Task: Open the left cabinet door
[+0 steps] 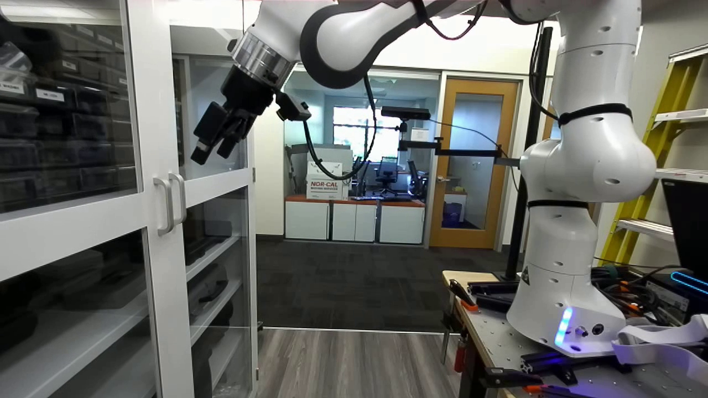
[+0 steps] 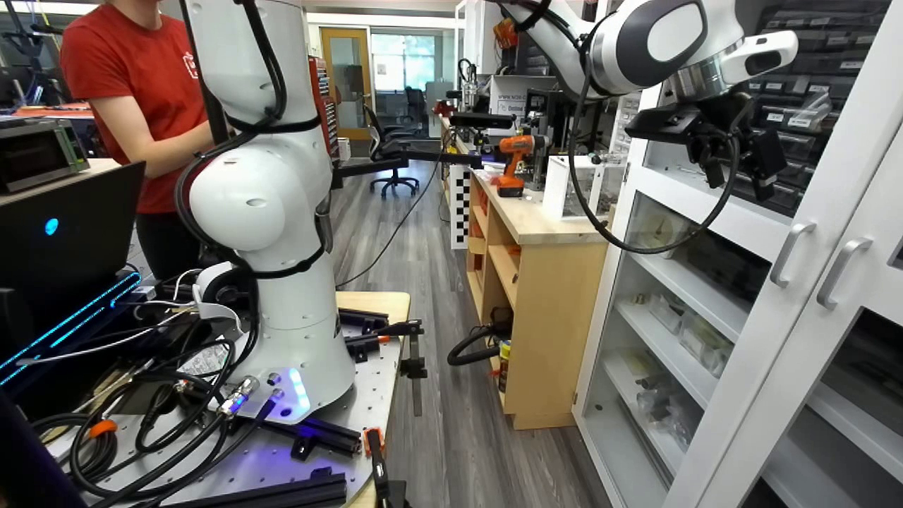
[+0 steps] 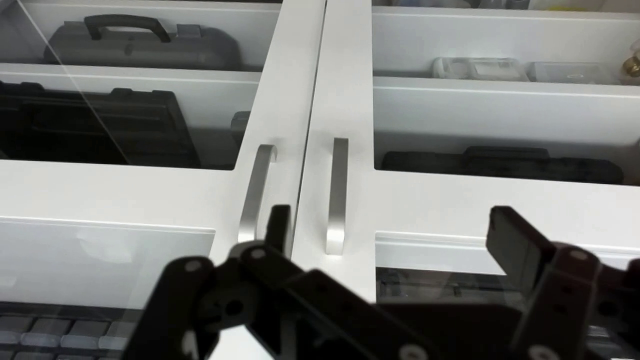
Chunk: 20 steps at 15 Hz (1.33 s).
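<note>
The left cabinet door is white-framed and glazed and looks shut. Its mid-rail shows in both exterior views (image 1: pixel 72 230) (image 2: pixel 748 226) and right in the upside-down wrist view (image 3: pixel 435 200). Its metallic bar handle (image 1: pixel 165 207) also shows in an exterior view (image 2: pixel 790 254) and the wrist view (image 3: pixel 338 195). My black gripper (image 1: pixel 212 155) is in front of the cabinet, above handle height, in both exterior views (image 2: pixel 741 185). In the wrist view the gripper (image 3: pixel 390 212) is open and holds nothing. The handle appears between its fingertips, nearer the left one; I see no contact.
The right cabinet door, also shut, has its own handle (image 3: pixel 257 195) close beside the seam; it shows in both exterior views (image 1: pixel 180 199) (image 2: pixel 839 271). A wooden workbench (image 2: pixel 557 317) adjoins the cabinet. A loose cable (image 2: pixel 635 248) hangs from the wrist. A person (image 2: pixel 134 106) stands behind the robot.
</note>
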Available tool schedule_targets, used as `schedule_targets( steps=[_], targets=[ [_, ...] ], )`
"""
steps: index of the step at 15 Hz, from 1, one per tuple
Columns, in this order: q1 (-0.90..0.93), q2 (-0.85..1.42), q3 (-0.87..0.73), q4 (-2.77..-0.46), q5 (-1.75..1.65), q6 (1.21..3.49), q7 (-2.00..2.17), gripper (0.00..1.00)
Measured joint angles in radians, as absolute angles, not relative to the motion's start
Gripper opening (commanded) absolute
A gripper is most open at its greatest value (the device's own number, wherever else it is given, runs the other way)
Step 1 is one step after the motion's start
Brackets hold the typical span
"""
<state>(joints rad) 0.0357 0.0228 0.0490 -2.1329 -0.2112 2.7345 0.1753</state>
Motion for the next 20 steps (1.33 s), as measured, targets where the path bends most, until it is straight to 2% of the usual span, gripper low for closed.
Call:
schedule_targets(
  steps=[10, 20],
  targets=[
    [0.040, 0.213, 0.035, -1.943, -0.219, 2.735, 0.186, 1.00],
    [0.040, 0.320, 0.030, -1.871, -0.193, 2.759, 0.183, 1.00]
  ],
)
